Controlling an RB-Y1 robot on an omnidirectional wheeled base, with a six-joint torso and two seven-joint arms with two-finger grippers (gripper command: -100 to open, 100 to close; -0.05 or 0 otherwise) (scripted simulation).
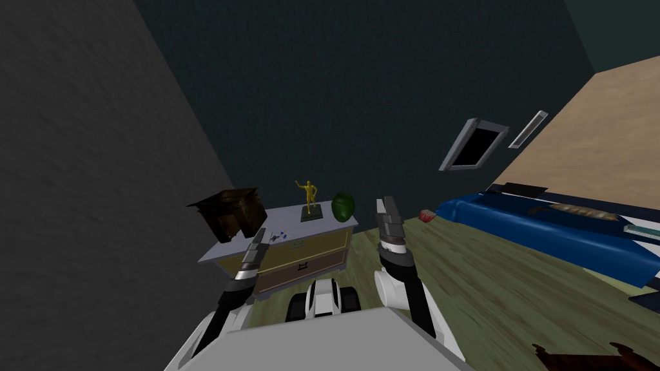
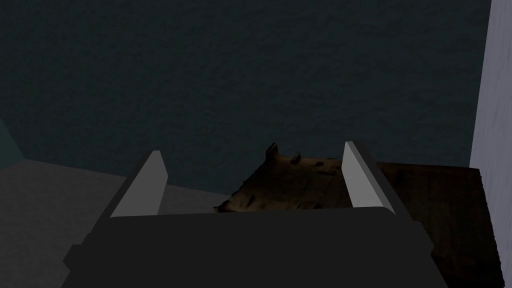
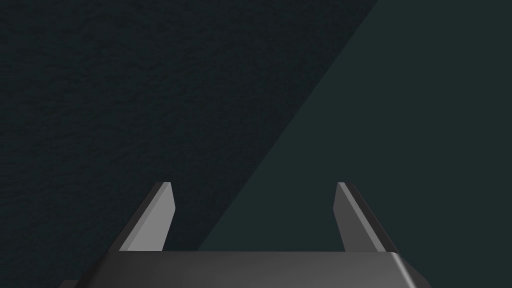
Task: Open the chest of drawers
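- Chest of drawers (image 1: 293,254) — low, set against the dark wall, ahead and a little to the left. Grey top, tan upper drawer (image 1: 309,247), brown lower drawer (image 1: 290,272) with a dark handle (image 1: 303,266) at mid-front. Both fronts look flush with the frame, shut.
- On the grey top: dark brown box-like piece (image 1: 231,212) at the left end, gold figurine (image 1: 310,195) on a dark base near the middle, green rounded object (image 1: 343,206) at the right end, small blue-and-white item (image 1: 278,236) near the front edge.
- Left tool (image 1: 258,239) raised in front of the chest's left part, crossing the top's front edge in the head view; contact with the chest cannot be told. Fingers (image 2: 150,185) apart, nothing held — dark brown piece seen just beyond them in the left wrist view.
- Right tool (image 1: 387,212) raised to the right of the chest, over the wooden floor (image 1: 477,277), well apart from the drawers. Fingers (image 3: 157,220) spread, gripping nothing.
- Blue bed (image 1: 548,228) far right; small red item (image 1: 426,216) low between chest and bed.
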